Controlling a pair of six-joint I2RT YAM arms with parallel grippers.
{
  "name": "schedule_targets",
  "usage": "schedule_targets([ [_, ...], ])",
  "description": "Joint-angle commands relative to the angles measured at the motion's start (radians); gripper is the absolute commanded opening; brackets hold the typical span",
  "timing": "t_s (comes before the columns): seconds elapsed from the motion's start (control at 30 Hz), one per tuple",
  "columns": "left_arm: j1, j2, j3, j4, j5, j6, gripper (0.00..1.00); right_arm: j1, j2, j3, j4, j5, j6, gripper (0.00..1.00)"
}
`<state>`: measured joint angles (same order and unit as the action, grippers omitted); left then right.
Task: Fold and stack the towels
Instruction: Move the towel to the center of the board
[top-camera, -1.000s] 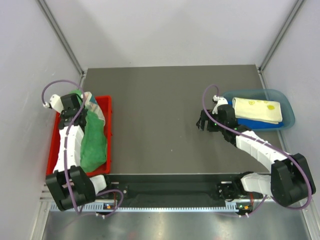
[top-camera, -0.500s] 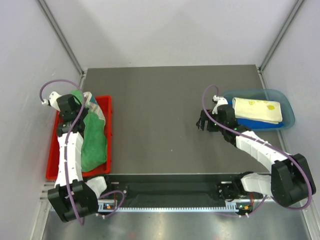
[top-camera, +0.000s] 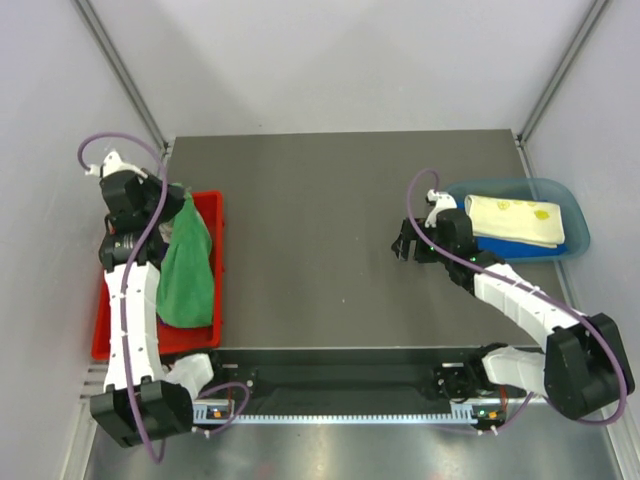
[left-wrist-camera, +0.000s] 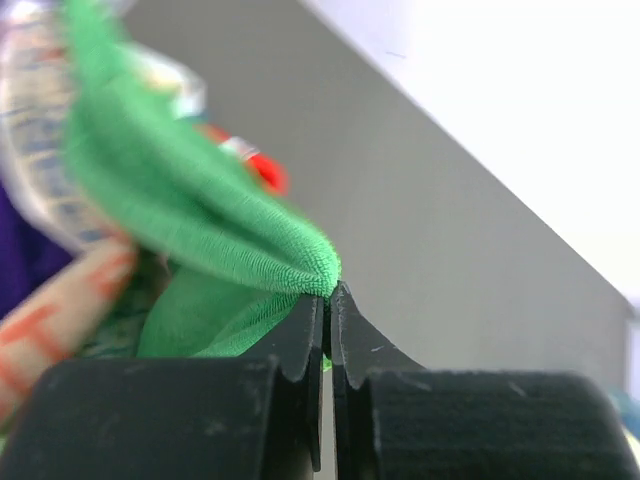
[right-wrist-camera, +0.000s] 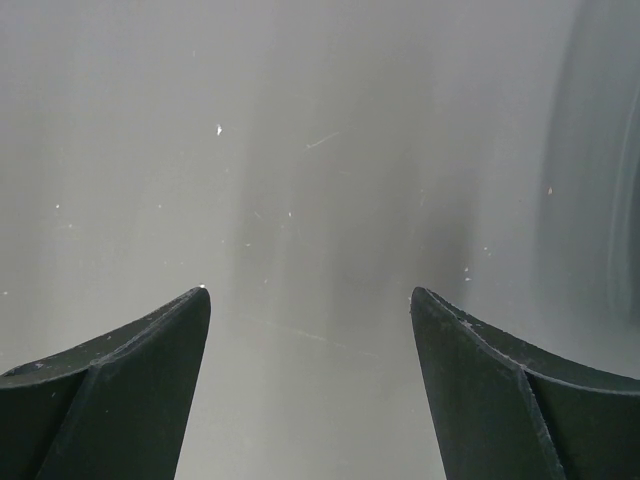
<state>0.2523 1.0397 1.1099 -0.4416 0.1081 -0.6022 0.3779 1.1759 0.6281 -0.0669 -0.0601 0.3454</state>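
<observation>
One green towel (top-camera: 188, 268) hangs over the red tray (top-camera: 195, 338), its top edge pinched tight in the left gripper (left-wrist-camera: 328, 292). The right gripper (right-wrist-camera: 310, 310) hovers spread wide, empty, above the grey table (top-camera: 320, 200). Beyond it, a pale yellow towel (top-camera: 515, 220) lies in the blue bin (top-camera: 578, 236).

Overhead, left wrist: shared green towel (top-camera: 188, 270)

fuzzy knit green towel (left-wrist-camera: 210, 240), matt scuffed grey table (top-camera: 320, 220), glossy red plastic tray (top-camera: 212, 215).
</observation>
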Motion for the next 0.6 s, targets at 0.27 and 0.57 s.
schedule_targets([
  [0.27, -0.522, 0.072, 0.194, -0.005, -0.039, 0.048, 0.0, 0.018, -0.048, 0.007, 0.03, 0.026, 0.009, 0.81],
  [0.57, -0.89, 0.238, 0.131, 0.124, -0.163, 0.01, 0.0, 0.012, -0.051, 0.021, 0.0, 0.097, 0.021, 0.82],
])
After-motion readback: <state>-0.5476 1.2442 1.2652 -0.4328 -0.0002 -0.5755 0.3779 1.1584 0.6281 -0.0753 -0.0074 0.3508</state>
